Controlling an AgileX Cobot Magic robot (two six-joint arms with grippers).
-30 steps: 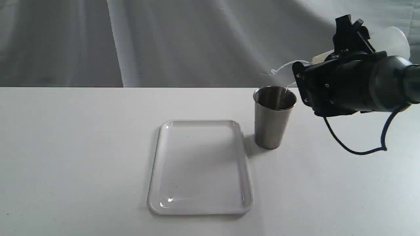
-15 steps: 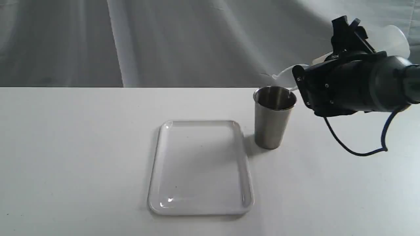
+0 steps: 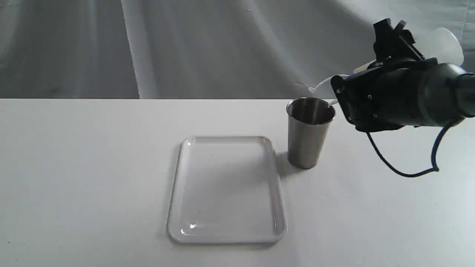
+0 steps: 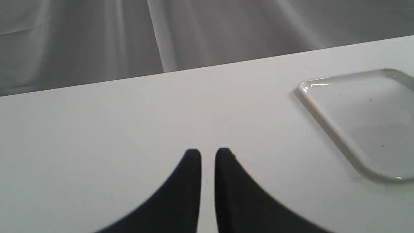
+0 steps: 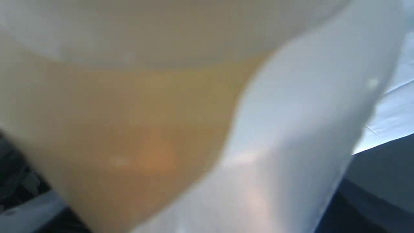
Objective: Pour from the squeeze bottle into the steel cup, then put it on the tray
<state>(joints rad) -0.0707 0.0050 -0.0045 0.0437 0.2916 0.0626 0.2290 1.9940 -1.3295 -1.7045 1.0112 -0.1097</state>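
The steel cup [image 3: 310, 133] stands upright on the table, just right of the tray's [image 3: 174, 207] far corner. My right gripper [image 3: 395, 35] is shut on the squeeze bottle [image 3: 446, 45], which it holds tilted on its side above and right of the cup. The nozzle tip [image 3: 331, 102] sits at the cup's right rim, and the cap strap loops behind it. In the right wrist view the bottle [image 5: 291, 136] fills the picture, with amber liquid [image 5: 129, 129] pooled along one side. My left gripper [image 4: 208, 154] hovers low over bare table, shut and holding nothing, with the tray [image 4: 323, 116] off to one side.
A grey draped cloth [image 3: 207, 48] hangs behind the table's far edge. A dark cable [image 3: 404, 172] droops from the right arm toward the table, to the right of the cup. The left arm is outside the exterior view.
A thin stream ran from the nozzle into the cup a second ago and no longer shows. The right gripper and bottle have shifted very slightly. Cup and tray have not moved.
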